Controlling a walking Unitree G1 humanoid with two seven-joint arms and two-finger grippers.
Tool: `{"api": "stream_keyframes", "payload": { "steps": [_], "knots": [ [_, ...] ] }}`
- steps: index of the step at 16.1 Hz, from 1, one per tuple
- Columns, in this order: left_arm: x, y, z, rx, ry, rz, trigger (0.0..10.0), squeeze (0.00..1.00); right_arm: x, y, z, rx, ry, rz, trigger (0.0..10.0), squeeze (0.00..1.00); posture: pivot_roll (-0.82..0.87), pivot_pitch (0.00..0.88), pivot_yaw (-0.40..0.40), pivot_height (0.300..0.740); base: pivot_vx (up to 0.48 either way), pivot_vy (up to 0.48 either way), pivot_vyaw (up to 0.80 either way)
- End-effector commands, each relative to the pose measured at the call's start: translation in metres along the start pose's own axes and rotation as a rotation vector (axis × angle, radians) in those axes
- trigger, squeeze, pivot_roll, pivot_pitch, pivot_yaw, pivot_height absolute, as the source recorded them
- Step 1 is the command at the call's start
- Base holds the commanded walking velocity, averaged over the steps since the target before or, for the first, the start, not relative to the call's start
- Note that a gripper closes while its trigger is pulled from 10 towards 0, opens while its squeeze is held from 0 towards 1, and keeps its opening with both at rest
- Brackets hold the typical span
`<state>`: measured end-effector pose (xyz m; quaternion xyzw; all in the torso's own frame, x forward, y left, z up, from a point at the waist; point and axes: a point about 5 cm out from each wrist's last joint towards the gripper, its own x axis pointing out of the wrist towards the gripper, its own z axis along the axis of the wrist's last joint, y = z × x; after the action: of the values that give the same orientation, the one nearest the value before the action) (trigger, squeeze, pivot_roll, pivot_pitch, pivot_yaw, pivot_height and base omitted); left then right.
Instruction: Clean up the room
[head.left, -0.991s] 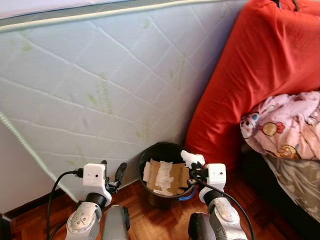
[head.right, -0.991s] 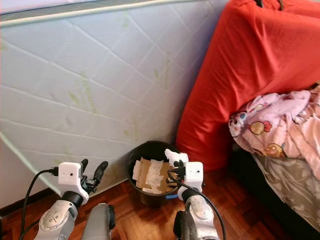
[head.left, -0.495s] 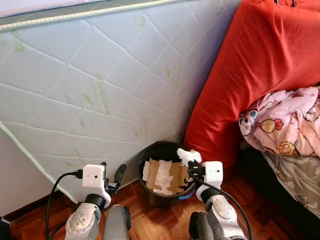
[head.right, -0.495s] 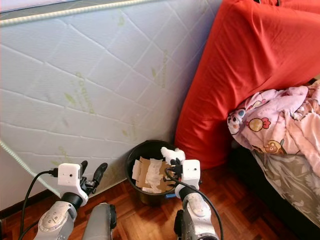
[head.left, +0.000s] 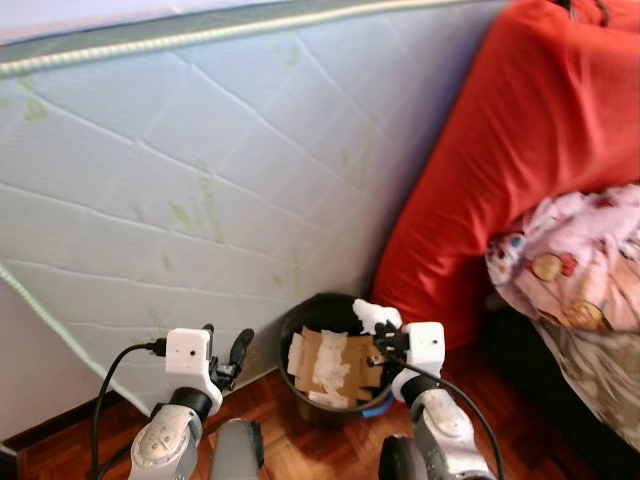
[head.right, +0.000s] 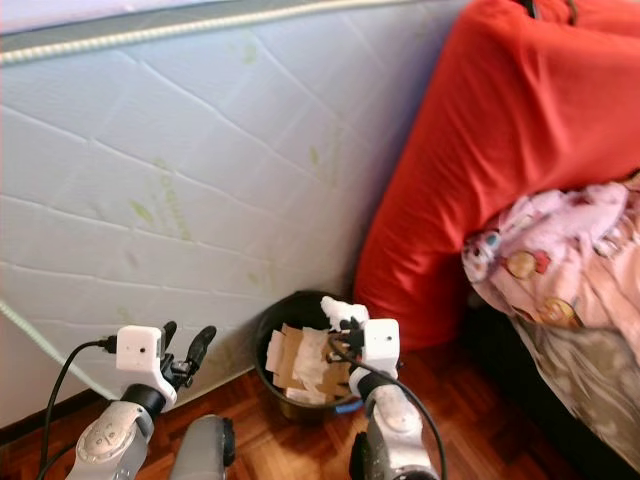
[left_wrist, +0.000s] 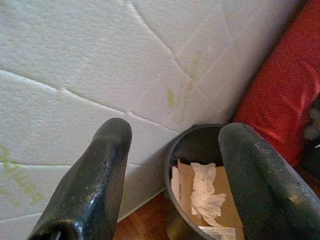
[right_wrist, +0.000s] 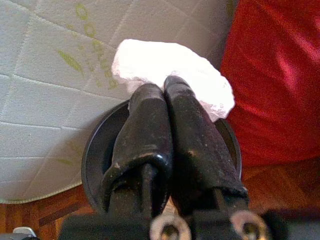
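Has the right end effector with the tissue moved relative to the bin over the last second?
Barely, if at all. The right end effector holds the white tissue at the black bin's right rim, as before; the whole view shifted, so the camera moved.

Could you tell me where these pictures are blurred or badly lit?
Eye views: slightly soft, most on the pink blanket. Right wrist view: the white tissue in the right gripper is overexposed. Left wrist view: left gripper fingers blurred, bin sharper.

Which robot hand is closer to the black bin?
The right. The right gripper holds a white tissue just over the bin rim. The left gripper hangs open, off to the bin's left side.
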<state>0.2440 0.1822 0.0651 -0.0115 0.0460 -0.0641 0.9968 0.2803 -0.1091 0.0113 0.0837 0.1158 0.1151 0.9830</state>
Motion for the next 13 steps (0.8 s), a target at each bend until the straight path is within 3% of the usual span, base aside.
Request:
{"api": "stream_keyframes", "payload": {
  "steps": [1, 11, 13],
  "knots": [
    [0.0, 0.001, 0.002, -0.009, -0.002, 0.001, 10.0, 0.0, 0.0, -0.001, -0.004, 0.006, 0.027, 0.0, 10.0, 0.0, 0.12, 0.094, -0.044, 0.584, 0.352, 0.0, 0.0],
    [-0.001, 0.0, 0.001, -0.007, 0.001, 0.003, 10.0, 0.0, -0.002, -0.008, -0.016, 0.008, 0.103, -0.022, 10.0, 0.0, 0.12, 0.094, -0.05, 0.584, 0.353, 0.0, 0.0],
    [-0.002, -0.001, 0.001, -0.007, 0.001, 0.005, 10.0, 0.0, -0.002, -0.007, -0.018, 0.01, 0.118, 0.004, 10.0, 0.0, 0.12, 0.096, -0.052, 0.584, 0.0, 0.0, 0.0]
  ]
}}
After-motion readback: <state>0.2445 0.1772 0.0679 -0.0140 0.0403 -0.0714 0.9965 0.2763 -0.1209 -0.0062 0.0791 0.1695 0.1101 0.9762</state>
